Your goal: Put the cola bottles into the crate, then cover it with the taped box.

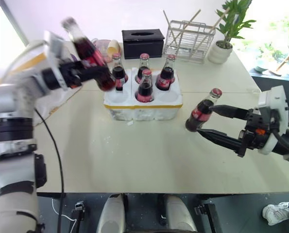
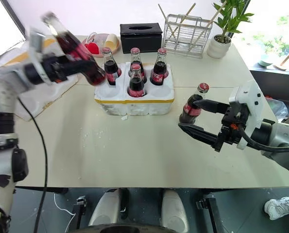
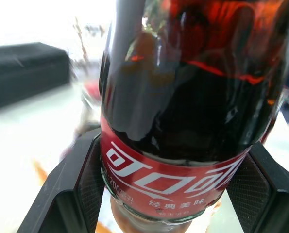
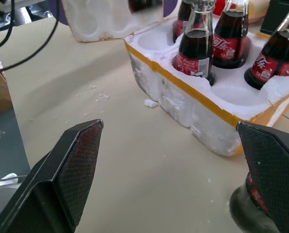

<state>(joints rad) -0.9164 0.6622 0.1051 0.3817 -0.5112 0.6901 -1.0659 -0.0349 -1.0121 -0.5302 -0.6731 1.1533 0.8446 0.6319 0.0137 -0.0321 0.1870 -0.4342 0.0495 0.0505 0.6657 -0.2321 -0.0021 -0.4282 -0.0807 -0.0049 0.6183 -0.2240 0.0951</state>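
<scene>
The left gripper (image 1: 93, 68) has its jaws clamped on a tilted cola bottle (image 1: 88, 53), lifted above the crate's (image 1: 143, 104) left end; its red label carries white Chinese Coca-Cola script and "200". 4 bottles (image 1: 145, 87) stand in the crate on the desk (image 1: 134, 150). The right gripper (image 1: 217, 124) has its jaws spread wide near a standing bottle (image 1: 202, 110) on the desk, right of the crate.

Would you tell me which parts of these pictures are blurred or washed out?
Left eye view: the raised bottle in the left gripper is smeared; windows glare at both upper corners. Left wrist view: the background is blurred and washed out, the label sharp. Right wrist view: the crate is crisp.
</scene>
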